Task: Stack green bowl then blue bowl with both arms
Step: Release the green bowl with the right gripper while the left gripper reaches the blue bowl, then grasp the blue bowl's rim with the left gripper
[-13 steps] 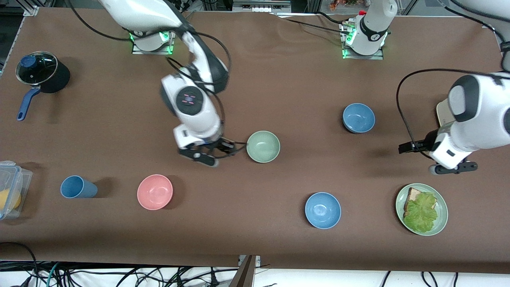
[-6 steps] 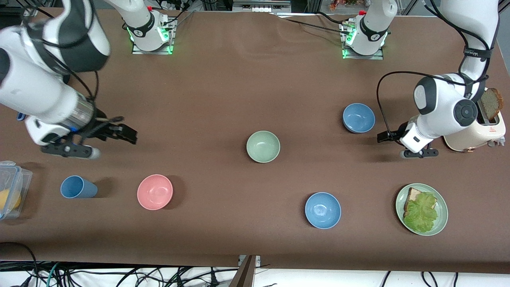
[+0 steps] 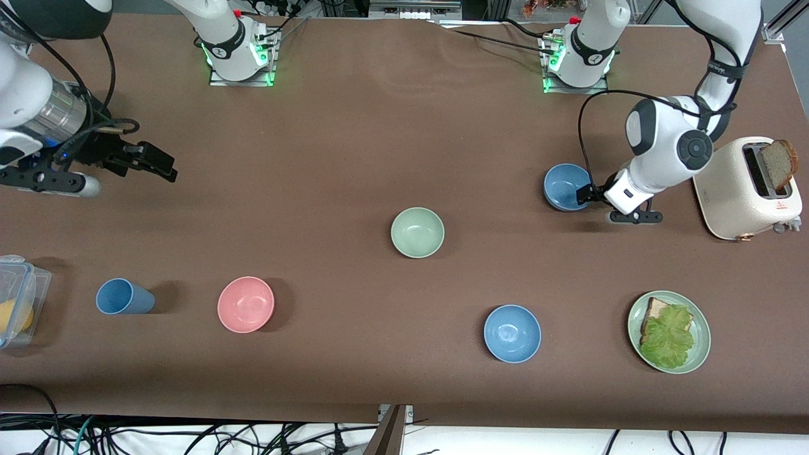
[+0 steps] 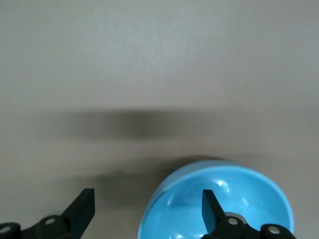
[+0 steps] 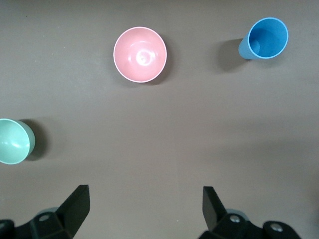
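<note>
Left gripper (image 3: 589,201), jaws spread, straddles blue bowl (image 3: 567,186) rim; green bowl (image 3: 417,232) nearer camera, toward right arm's end.

a robotics lab: two arms bolted to a brown-covered table (image 3: 379,126), loose cables (image 3: 189,436) on the floor, kitchen props like a toaster (image 3: 733,189).

Pink bowl (image 3: 246,304), blue cup (image 3: 124,297), toaster (image 3: 746,188) — bread, seemingly — lettuce plate (image 3: 669,332).
</note>
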`<state>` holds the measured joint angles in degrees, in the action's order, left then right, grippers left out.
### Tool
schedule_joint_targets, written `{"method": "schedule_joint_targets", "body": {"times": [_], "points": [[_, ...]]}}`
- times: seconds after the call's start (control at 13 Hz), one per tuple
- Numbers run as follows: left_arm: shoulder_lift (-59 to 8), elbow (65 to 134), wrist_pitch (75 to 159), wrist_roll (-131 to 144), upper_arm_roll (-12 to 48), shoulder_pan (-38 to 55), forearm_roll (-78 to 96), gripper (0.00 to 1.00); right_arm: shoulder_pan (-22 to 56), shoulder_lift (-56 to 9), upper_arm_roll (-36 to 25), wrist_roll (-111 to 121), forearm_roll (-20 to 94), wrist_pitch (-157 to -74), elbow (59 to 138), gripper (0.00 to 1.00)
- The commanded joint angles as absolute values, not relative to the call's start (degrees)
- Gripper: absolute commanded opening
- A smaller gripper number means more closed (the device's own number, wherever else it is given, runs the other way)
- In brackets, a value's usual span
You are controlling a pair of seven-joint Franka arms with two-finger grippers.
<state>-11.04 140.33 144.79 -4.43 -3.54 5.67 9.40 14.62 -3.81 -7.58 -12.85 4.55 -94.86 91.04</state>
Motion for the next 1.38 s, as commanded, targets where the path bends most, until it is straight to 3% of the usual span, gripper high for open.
{"method": "schedule_joint_targets", "body": {"times": [0.0, 0.15, 0.23, 0.38, 0.46, 1.0, 1.31], "points": [[-7.7, 145.4, 147.1, -7.2, -3.7, 6.0, 10.7, 0.91, 12.4, -3.1, -6.6, -9.1, 4.2, -94.7, 92.5, 1.00], [-7.0, 146.7, 147.1, -7.2, -3.7, 5.9, 10.8, 0.84, 7.9, -2.9, -2.7, -7.2, 3.4, -94.1, 92.5, 1.00], [-7.0, 146.7, 147.1, -7.2, -3.7, 5.8, 10.8, 0.65, 7.9, -2.9, -2.5, -6.8, 1.3, -93.8, 92.5, 1.00], [-7.0, 146.6, 147.1, -7.3, -3.7, 5.8, 11.3, 0.14, 8.0, -2.9, -2.3, -5.4, 0.6, -93.7, 92.5, 1.00], [-7.0, 146.5, 147.0, -7.3, -3.6, 5.8, 12.9, 0.00, 8.0, -2.9, -2.3, -5.3, 0.6, -93.7, 92.4, 1.00], [-7.3, 143.2, 145.9, -9.7, -2.9, 6.1, 16.9, 0.00, 8.0, -2.8, -2.7, -3.3, 0.8, -92.5, 90.6, 1.00], [-10.0, 126.9, 133.2, -3.8, 3.2, 6.9, 20.8, 0.00, 7.9, -3.3, -2.7, -3.5, 0.8, -92.5, 90.4, 1.00]]}}
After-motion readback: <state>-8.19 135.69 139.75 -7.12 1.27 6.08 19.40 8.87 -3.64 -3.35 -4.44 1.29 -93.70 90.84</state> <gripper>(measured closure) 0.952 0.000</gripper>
